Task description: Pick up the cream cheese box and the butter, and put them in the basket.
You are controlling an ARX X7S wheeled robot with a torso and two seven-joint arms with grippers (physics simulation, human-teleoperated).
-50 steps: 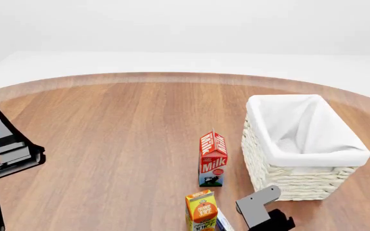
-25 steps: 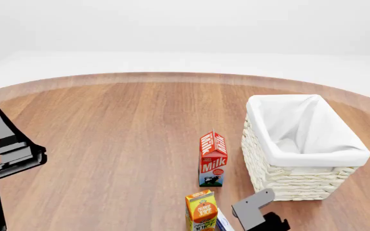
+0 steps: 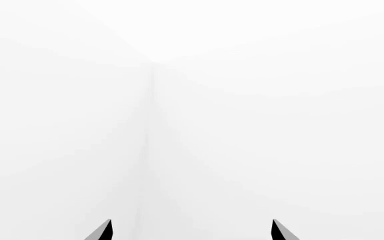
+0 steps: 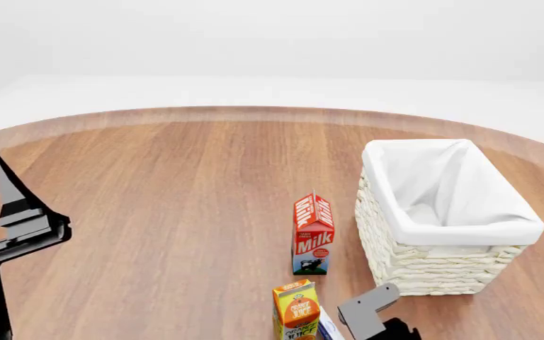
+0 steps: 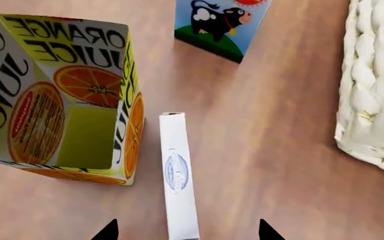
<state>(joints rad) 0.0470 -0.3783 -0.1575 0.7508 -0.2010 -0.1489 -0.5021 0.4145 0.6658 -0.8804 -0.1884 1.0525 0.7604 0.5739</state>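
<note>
- Biggest first: the round wooden bench (image 4: 187, 198) fills the head view, with the packages and basket gathered on its right half.
- The basket (image 4: 442, 273) sits at the right, cream wicker with a white liner over its rim; what shows of its inside looks empty, so I judge neither item is in yet.
- Just left of the basket stands the milk carton (image 4: 313, 234), upright. Nearer than that, the orange juice carton (image 4: 297, 309), also upright.
- The left gripper (image 4: 12, 212) hangs at the far left, well apart from everything. Its wrist camera sees only blank white, with two jaw tips spread wide and nothing between them.
- The right gripper (image 5: 186, 232) hovers low at the near edge, above the cream cheese box (image 5: 178, 175). Jaws spread, one tip either side of the box, not touching it.
- The cream cheese box stands on a narrow edge on the bench, just beside the juice carton's right face. It's the smallest thing here.
- The butter? Not visible in any view; I can't say where it is.
- The risks, as I judge them: the gap beside the juice carton is tight, so the jaw on that side could clip the carton and topple it.
- A thin box standing on edge could tip or twist if the jaws close off-centre.
</note>
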